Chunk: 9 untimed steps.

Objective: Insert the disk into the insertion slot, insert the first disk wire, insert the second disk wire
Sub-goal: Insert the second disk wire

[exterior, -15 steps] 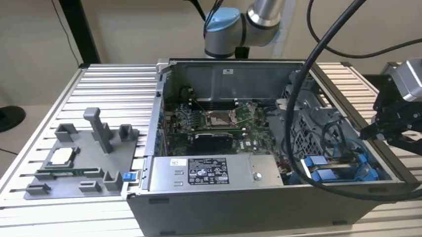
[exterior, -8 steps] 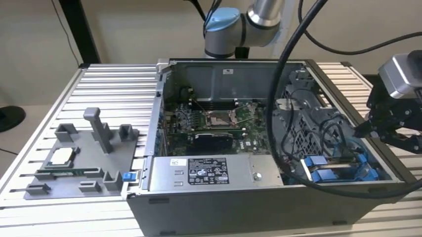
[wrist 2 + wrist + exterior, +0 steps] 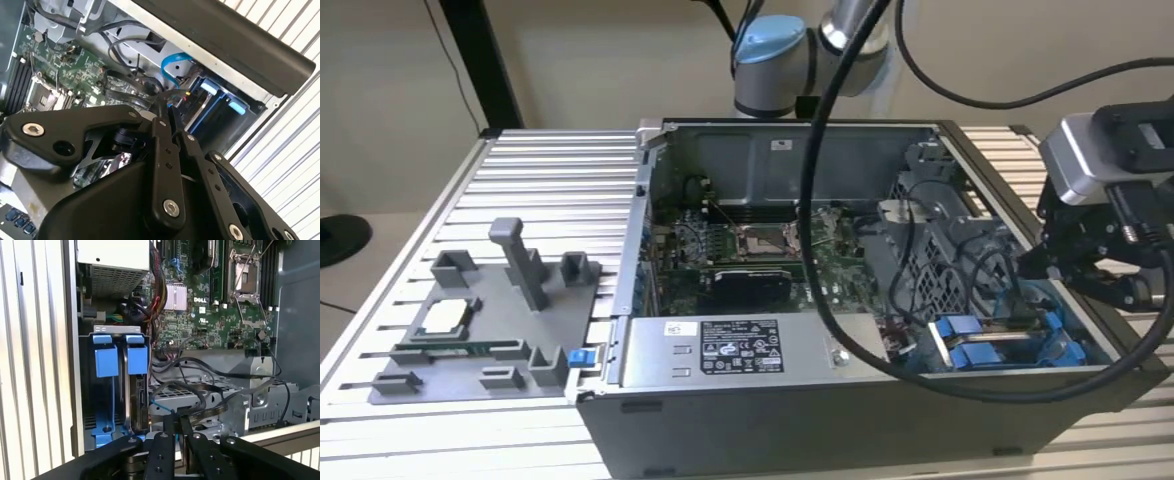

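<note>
On a ribbed metal counter (image 3: 534, 170), the open computer case (image 3: 787, 400) exposes its insertion slot (image 3: 120, 385). The end effector (image 3: 167, 112), fingers pinched together on a dark wire (image 3: 200, 412), hovers near the slot, apparently ready for plugging it in.

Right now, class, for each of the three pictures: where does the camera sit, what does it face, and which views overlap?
Exterior view: off the arm, looking down on the open computer case; arm and gripper at its right.
Second wrist view: on the arm, past the gripper holding a wire connector into the case.
First wrist view: on the arm, facing the blue drive carriers.
All three share the motherboard.
</note>
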{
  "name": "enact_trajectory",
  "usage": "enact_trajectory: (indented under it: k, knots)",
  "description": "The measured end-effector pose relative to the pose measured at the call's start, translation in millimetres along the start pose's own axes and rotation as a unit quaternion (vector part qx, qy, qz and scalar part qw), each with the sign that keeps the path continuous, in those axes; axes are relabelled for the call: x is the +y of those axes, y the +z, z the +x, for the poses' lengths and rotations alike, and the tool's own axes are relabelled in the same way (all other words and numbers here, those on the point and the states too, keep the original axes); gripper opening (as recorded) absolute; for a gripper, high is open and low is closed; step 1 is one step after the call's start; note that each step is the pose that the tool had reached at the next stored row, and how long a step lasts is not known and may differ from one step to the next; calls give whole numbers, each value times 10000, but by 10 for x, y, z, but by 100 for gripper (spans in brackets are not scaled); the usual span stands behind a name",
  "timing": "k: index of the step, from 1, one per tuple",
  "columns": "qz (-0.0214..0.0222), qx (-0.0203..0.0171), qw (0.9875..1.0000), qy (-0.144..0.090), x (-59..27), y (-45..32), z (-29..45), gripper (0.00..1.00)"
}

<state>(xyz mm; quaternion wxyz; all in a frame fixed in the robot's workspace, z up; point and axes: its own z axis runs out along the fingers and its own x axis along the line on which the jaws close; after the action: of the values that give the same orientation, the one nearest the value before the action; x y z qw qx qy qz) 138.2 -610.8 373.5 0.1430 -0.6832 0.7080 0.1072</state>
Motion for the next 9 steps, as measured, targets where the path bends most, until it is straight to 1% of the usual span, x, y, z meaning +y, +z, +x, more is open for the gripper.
enact_trajectory:
  k: [7, 8, 9]
  knots:
    - [215, -9, 9997, -79, 273, -16, 6, 0]
    - [228, -10, 9997, -84, 292, -17, 8, 0]
    - [229, -10, 9997, -84, 293, -17, 8, 0]
